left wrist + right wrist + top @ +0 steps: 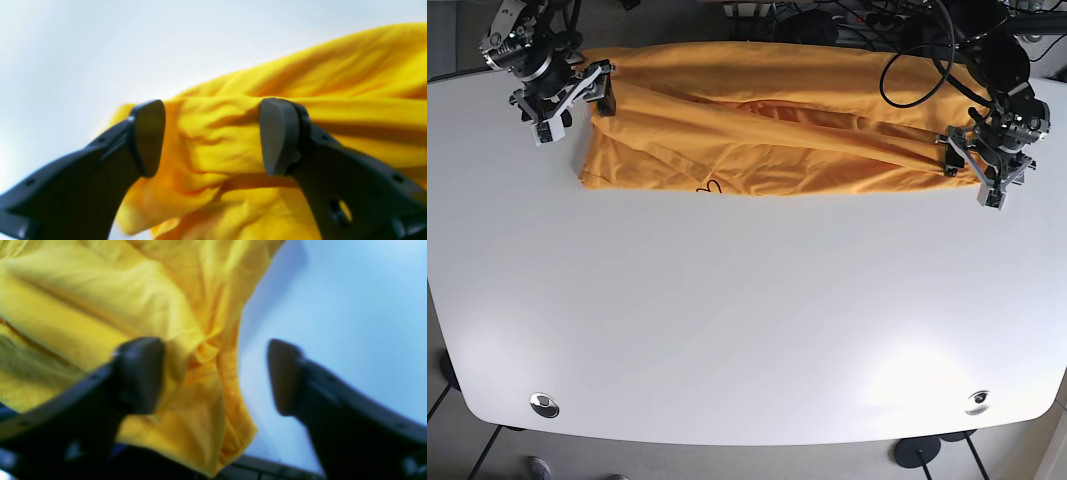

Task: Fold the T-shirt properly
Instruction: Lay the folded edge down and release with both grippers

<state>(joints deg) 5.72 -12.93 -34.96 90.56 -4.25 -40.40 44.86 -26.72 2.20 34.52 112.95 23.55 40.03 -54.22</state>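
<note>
The yellow-orange T-shirt (767,130) lies in a long crumpled band across the far side of the white table (747,320). My left gripper (968,172) is at the shirt's right end. In the left wrist view it (213,136) is open, with bunched cloth (333,76) between and behind its fingers. My right gripper (577,112) is at the shirt's left end. In the right wrist view it (217,376) is open, and the shirt's edge (100,306) hangs by one finger and partly fills the gap.
Black cables (907,60) and equipment lie behind the table's far edge. Two small metal discs (545,404) (976,400) sit near the front corners. The table's dark edge (267,470) shows below the cloth in the right wrist view.
</note>
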